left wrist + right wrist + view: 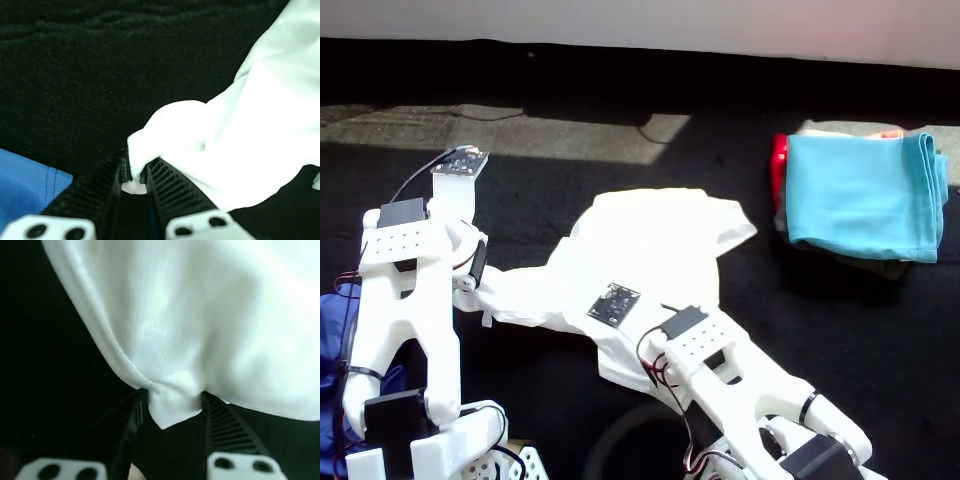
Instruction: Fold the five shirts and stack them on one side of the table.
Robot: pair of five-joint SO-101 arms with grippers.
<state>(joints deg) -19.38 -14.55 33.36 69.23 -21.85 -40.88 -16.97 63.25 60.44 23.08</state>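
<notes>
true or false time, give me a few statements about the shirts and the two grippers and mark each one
1. The left gripper pinches a fold of the white shirt. True.
2. The teal shirt lies on top of the stack. True.
3. The white shirt is folded on the stack. False: it lies spread and crumpled in the middle of the table, apart from the stack.
4. The right gripper is open over bare cloth-free ground. False: it is shut on the white shirt's edge.
5. The blue cloth lies beside the stack. False: it lies at the table's opposite side.
</notes>
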